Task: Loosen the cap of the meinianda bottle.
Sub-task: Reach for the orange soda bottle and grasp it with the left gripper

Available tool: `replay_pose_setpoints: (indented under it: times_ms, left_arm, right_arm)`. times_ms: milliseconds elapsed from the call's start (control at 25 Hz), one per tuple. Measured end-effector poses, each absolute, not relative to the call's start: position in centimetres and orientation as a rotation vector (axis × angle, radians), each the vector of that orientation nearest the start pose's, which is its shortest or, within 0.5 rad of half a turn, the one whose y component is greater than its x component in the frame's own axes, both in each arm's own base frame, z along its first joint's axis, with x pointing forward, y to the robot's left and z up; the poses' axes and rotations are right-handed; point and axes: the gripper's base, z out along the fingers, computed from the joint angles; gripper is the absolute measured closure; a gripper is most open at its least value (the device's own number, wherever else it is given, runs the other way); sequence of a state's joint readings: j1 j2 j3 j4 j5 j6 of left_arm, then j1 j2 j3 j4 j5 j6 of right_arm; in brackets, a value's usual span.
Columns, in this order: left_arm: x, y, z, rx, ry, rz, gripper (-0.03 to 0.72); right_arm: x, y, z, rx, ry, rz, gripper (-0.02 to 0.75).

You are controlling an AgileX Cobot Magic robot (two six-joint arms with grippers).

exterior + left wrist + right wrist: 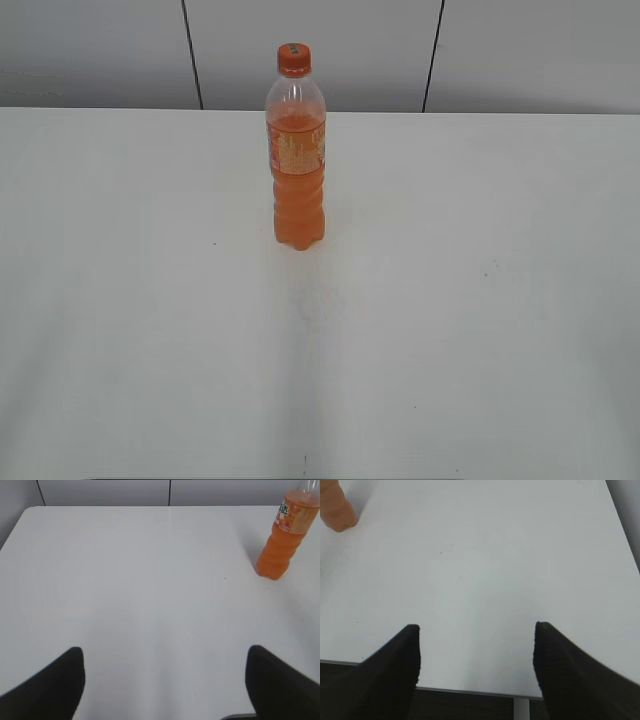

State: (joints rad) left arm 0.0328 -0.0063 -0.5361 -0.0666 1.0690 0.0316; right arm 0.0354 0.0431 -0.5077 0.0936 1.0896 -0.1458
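So the meinianda bottle [296, 160] is standing upright on the white table [480, 330], with the cap [294, 59] sitting on its neck. Both arms are hanging back well short of the bottle: left gripper [165, 680] and right gripper [476, 652] are hovering over bare tabletop, jaws spread wide, gripping nothing.

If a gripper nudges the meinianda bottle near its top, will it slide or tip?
Probably tip. The meinianda bottle stands tall and narrow on a small lobed base on the table, so a high push near the cap gives leverage. The orange liquid fills it to the shoulder, so it is likely fairly heavy. The clear plastic looks smooth, perhaps slippery.
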Motion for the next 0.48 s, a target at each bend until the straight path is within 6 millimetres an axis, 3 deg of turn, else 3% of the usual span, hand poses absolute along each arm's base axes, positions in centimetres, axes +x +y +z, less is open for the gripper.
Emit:
replay_pose_setpoints:
  times_ms: [280,480]
  left_arm:
    - [-0.6,-0.5,32.1,0.022,1.839,-0.017,0.096]
    - [3.3,-0.4,34.7,0.042,1.756,-0.004,0.096]
  right_arm:
    - [-0.1,0.8,27.8,-0.194,2.096,0.047,0.206]
    - [-0.1,0.8,27.8,-0.194,2.096,0.047,0.206]
